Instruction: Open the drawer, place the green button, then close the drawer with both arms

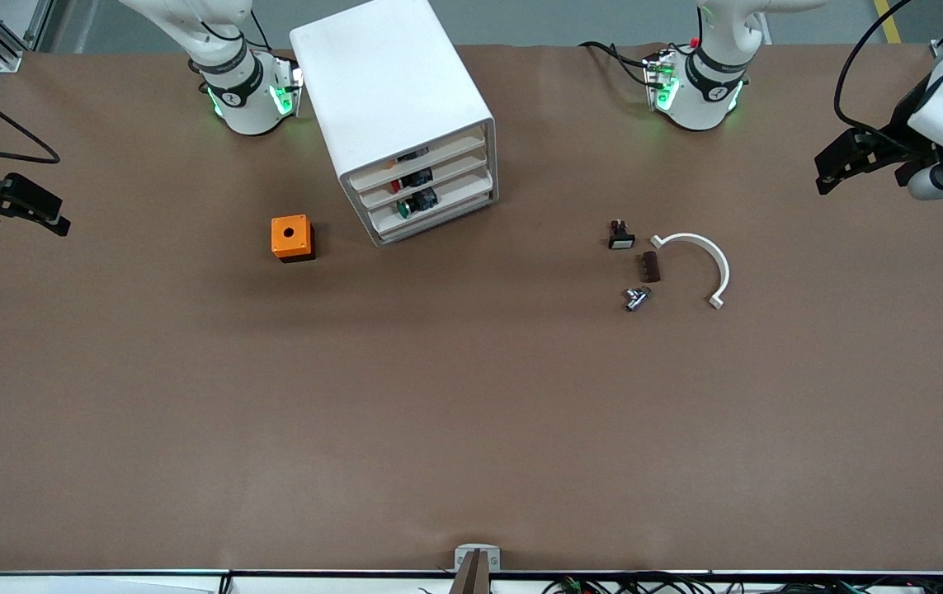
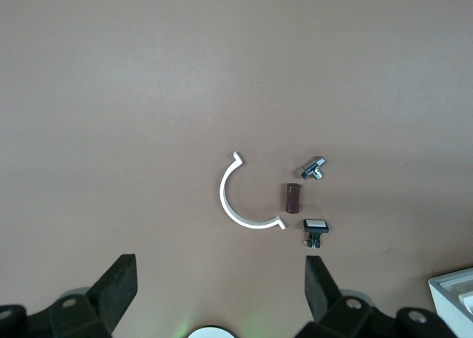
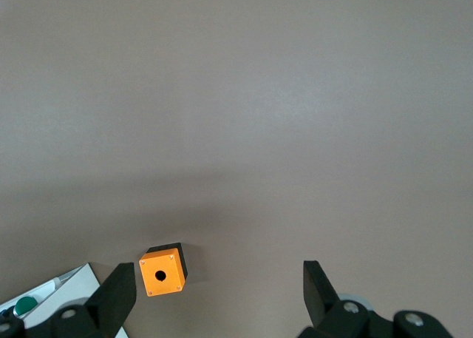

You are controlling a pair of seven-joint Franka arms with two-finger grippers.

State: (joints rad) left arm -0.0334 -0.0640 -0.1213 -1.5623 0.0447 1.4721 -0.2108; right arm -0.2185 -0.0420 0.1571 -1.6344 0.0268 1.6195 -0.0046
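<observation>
Below the left gripper (image 2: pixel 218 282), jaws wide and empty over the left arm's end of the desk (image 1: pixel 471 412), lie a curved white plastic bracket (image 1: pixel 698 264), brown block (image 1: pixel 651 266), metal fitting (image 1: pixel 636 298) and white-capped button (image 1: pixel 620 236). Right gripper (image 3: pixel 218 290), also wide, hangs high, well away from the orange cube (image 3: pixel 162 272). Green-capped button (image 1: pixel 415 203) sits in the shut drawer (image 1: pixel 434 206), 3rd down the smooth white cabinet (image 1: pixel 388 91).

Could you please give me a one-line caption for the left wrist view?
Open left gripper over bare table, above a white half-ring clip, brown block, metal fitting and white-capped button.
</observation>
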